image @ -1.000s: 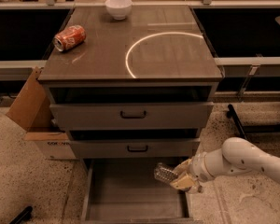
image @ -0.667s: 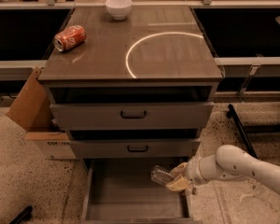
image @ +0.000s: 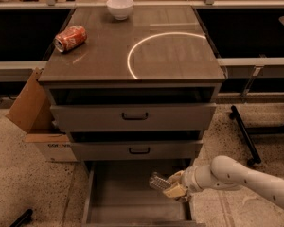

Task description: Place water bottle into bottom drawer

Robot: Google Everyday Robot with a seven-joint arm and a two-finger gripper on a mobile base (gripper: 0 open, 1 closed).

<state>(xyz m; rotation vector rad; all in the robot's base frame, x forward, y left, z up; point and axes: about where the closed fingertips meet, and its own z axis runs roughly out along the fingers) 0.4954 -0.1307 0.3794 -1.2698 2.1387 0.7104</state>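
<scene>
In the camera view, a grey cabinet (image: pixel 180 56) stands in front of me. On its top lie a red can (image: pixel 70 38) on its side at the left and a white bowl (image: pixel 120 7) at the back. A bright curved line (image: pixel 130 56) shines on the top too. A brown box (image: pixel 31 103) leans by the cabinet's left side. I can read only the letters "CO" on it. A black bar (image: pixel 244 134) lies on the floor at the right.

The top drawer (image: pixel 135 117) and middle drawer (image: pixel 139 150) stick out a little above the drawer (image: pixel 123 193) at the bottom, which is pulled far out. The middle drawer hangs over its back part.

My arm (image: pixel 241 178) comes in from the right. My gripper (image: pixel 169 187) is over the right side of the low drawer. My two fingers (image: pixel 174 193) are closed around the bottle (image: pixel 157 182) and hold it tight. The bottle is up above the grey floor and lies almost flat. Its long side runs left to right, and the free end points left and a bit up. I cannot read its label.
</scene>
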